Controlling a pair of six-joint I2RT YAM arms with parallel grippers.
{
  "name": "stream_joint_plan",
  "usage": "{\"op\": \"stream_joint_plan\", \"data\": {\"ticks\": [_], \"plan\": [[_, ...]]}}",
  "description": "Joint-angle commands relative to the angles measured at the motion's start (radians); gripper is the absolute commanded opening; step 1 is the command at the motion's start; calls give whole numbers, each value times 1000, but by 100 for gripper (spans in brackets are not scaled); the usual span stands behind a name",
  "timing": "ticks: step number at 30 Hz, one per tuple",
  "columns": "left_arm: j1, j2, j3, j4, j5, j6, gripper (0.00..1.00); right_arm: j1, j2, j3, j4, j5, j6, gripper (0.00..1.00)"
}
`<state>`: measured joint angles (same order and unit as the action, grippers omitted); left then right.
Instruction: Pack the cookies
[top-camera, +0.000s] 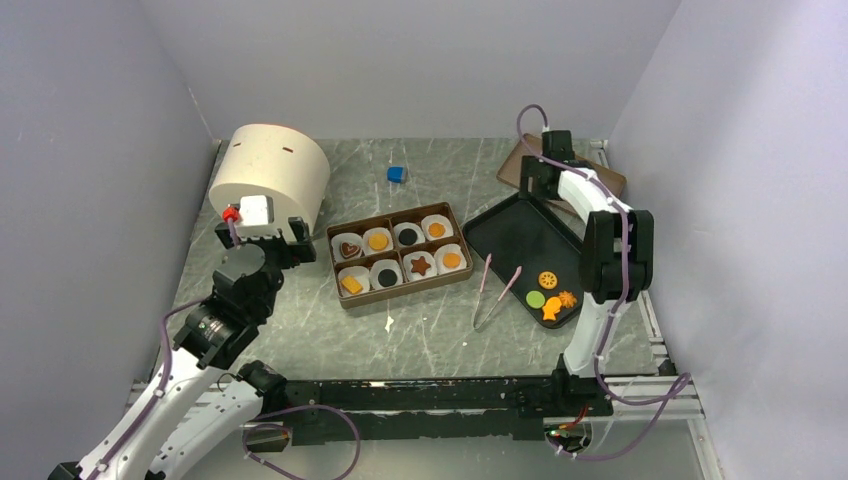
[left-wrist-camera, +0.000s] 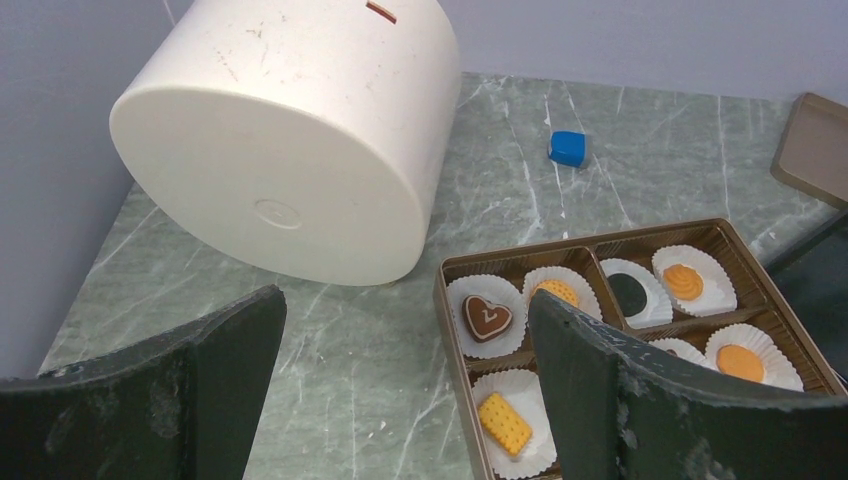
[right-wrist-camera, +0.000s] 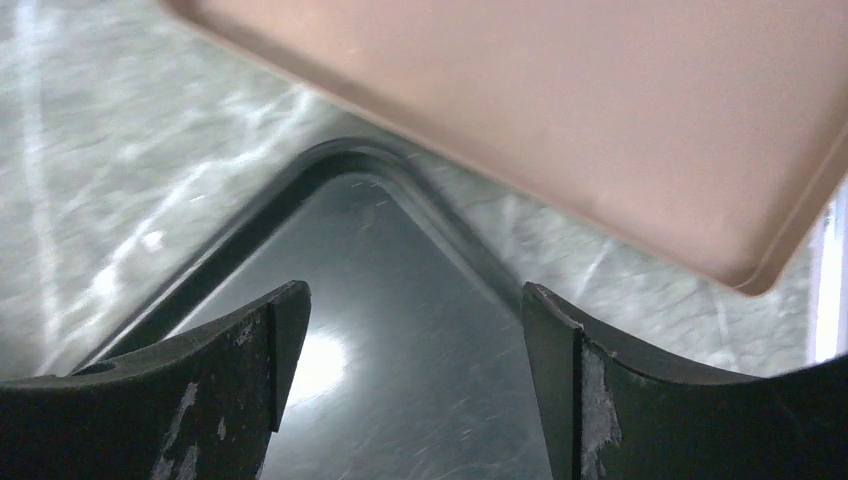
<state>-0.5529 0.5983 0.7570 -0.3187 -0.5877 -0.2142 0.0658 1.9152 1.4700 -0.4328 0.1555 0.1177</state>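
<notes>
In the left wrist view a dark finger (left-wrist-camera: 620, 400) cuts off the brown divided cardboard box (left-wrist-camera: 600, 238) at lower right. Eight small flat cookies (top-camera: 409, 235) fill it, and four more lie on the black tray (top-camera: 515, 240), right of centre. The left gripper (left-wrist-camera: 402, 300) and right gripper (right-wrist-camera: 412, 290) both hover, gaping and holding nothing.

Tabletop (top-camera: 440, 330): grey-green, marbled with white veins.
Drum (top-camera: 270, 175): plain cream.
Cube (top-camera: 397, 174): bright blue.
Box (top-camera: 400, 292): brown, lined with white fluted paper cups (left-wrist-camera: 505, 385).
Cookies in the box: brown heart (left-wrist-camera: 486, 318) with a white squiggle, dotted yellow-orange square (left-wrist-camera: 503, 423), brown star (top-camera: 420, 266), black round (top-camera: 408, 236), orange round (left-wrist-camera: 740, 362).
Tray (top-camera: 515, 240): glossy black, carrying a green round (top-camera: 536, 299) and an orange fish (top-camera: 552, 313).
Tongs (top-camera: 495, 292): pale pink.
Lid (right-wrist-camera: 600, 120): tan.
Left hand (left-wrist-camera: 405, 305) and right hand (right-wrist-camera: 410, 300): black fingers, pale scuffs.
</notes>
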Motion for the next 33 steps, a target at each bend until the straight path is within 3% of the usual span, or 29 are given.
{"op": "stream_joint_plan", "data": {"ticks": [1,9,16,33], "plan": [[1,-20,1,44,-5,24,96,-56,67,84,29,0,-137,81],[-20,-51,-8,52,-16,26,96,-119,141,102,57,-34,-382,72],[-37,-65,-10,52,-24,26,96,-170,189,124,26,-127,-429,62],[-41,-49,-15,64,-29,34,96,-204,160,139,7,-352,-416,59]]}}
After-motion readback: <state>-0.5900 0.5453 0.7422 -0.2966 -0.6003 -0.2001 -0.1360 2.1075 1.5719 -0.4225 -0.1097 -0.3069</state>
